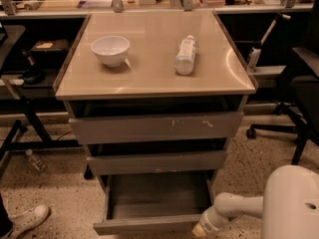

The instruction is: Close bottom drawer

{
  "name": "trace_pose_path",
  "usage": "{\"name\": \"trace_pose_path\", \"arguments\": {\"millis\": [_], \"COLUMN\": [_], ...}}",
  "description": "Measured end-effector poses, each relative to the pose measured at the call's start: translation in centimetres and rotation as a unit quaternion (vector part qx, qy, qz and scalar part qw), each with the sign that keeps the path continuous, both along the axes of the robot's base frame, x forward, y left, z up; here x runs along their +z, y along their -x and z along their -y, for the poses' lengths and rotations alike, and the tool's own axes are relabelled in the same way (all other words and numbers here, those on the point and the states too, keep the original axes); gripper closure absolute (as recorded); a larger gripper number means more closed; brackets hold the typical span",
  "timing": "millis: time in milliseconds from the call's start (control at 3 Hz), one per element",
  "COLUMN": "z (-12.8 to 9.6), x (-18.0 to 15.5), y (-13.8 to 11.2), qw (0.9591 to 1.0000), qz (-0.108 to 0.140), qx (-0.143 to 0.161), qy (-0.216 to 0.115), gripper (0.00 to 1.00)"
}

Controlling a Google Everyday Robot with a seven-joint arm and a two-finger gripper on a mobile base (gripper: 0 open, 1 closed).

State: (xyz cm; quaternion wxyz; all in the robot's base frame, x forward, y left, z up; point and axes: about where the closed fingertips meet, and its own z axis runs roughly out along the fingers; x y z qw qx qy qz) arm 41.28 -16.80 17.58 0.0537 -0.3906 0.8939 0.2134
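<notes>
One bottom drawer (pixel 149 225) stands pulled out at lower centre. It is likely rigid, light and free-sliding, best pushed on its plain front. The tool (pixel 203 227) sits by its right corner; how open it is, I cannot tell.

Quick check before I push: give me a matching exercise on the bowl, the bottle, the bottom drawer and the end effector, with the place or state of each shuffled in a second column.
Things
1. white bowl
2. plastic bottle
3. bottom drawer
4. end effector

Places or states
A. pulled far out
B. lying on its side, right half of the cabinet top
C. upright, left half of the cabinet top
D. low, at the bottom drawer's front right corner

Pairs: 1-C, 2-B, 3-A, 4-D
</notes>
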Motion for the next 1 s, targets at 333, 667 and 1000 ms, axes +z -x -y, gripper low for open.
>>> {"name": "trace_pose_path", "arguments": {"millis": [333, 667, 1000], "z": [-1.0, -2.0, -2.0], "x": [-0.2, -0.1, -0.1], "y": [-1.7, -3.4, -3.5], "qw": [0.9999, 0.9997, 0.9997], "qz": [0.009, 0.016, 0.016], "qx": [0.008, 0.019, 0.019], "qy": [-0.005, -0.007, -0.007], "gripper": [1.0, 1.0, 0.81]}}
